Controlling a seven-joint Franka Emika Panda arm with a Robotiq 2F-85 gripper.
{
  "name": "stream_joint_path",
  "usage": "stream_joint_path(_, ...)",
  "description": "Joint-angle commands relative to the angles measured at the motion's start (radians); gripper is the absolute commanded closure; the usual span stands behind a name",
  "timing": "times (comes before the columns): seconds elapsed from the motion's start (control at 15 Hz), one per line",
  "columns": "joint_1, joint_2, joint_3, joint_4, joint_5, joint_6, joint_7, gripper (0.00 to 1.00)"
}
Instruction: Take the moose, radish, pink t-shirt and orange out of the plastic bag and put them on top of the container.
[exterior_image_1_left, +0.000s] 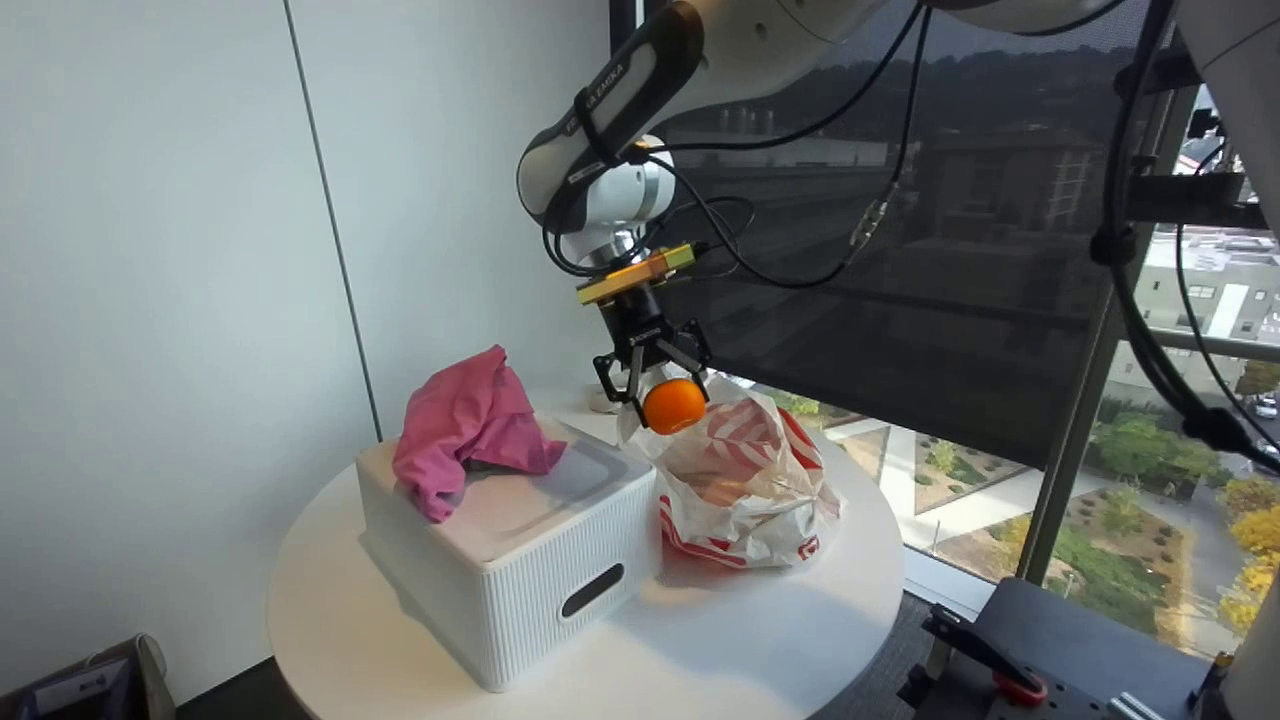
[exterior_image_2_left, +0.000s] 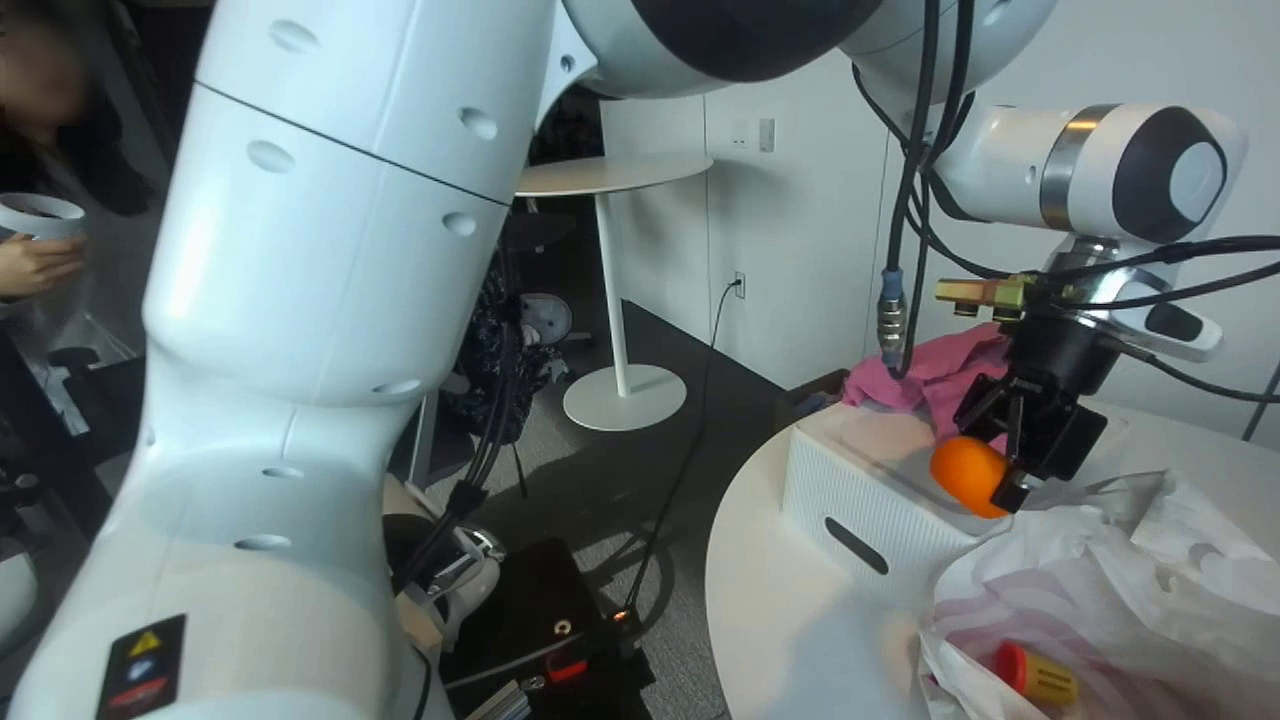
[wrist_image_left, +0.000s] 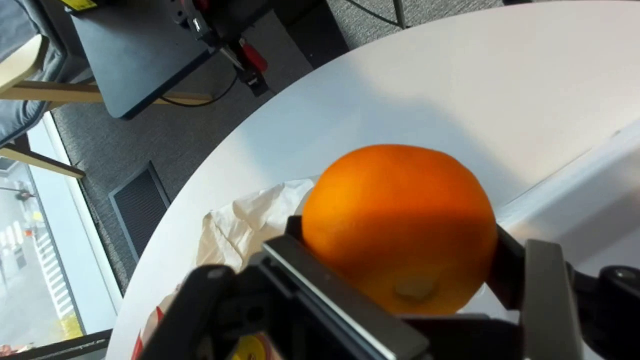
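Slumping across the top of the big white container (exterior_image_1_left: 520, 590) in an exterior view, it's the pink t-shirt (exterior_image_1_left: 468, 425) out on the left, all crumpled folds, heaped toward the far end and reaching the left edge! A small dark patch (exterior_image_1_left: 487, 467) shows under its hem; shadow or object, I can't tell. Beneath, the container fills much of the left half of the round table (exterior_image_1_left: 740, 640), its handle slot (exterior_image_1_left: 592, 591) facing the near right edge. Into the middle, and look at this grip: the gripper (exterior_image_1_left: 673, 403), tilted a touch, is clamped on the orange (exterior_image_1_left: 676, 408), squeezed from both sides in the wrist view! The fruit hangs in mid-air, well above the table, near the container's corner beside the plastic bag (exterior_image_1_left: 765, 530). And there that bag sits, wrinkled, printed red and white, out toward the table's right edge, mouth open; in an exterior view, a yellow cylinder with a red end (exterior_image_2_left: 1045, 683) lies inside. From the top right reaches the arm (exterior_image_1_left: 760, 45), in front of a dark window screen (exterior_image_1_left: 940, 290).
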Motion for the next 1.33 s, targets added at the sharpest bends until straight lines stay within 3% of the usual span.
stream_joint_path(0.0,0.014,0.015,0.058,0.034,0.046,0.003,-0.126,0.42)
stream_joint_path(0.13,0.020,0.028,0.096,0.035,0.107,0.049,-0.169,0.42)
stream_joint_path(0.33,0.049,0.047,0.120,0.018,0.136,0.215,-0.192,0.42)
stream_joint_path(0.6,0.107,0.062,0.100,-0.018,0.066,0.483,-0.153,0.42)
stream_joint_path(0.87,0.147,0.077,0.063,-0.035,-0.014,0.615,-0.099,0.42)
stream_joint_path(0.93,0.153,0.079,0.055,-0.042,-0.025,0.630,-0.086,0.04)
stream_joint_path(1.27,0.175,0.077,0.036,-0.083,-0.023,0.666,0.003,0.00)
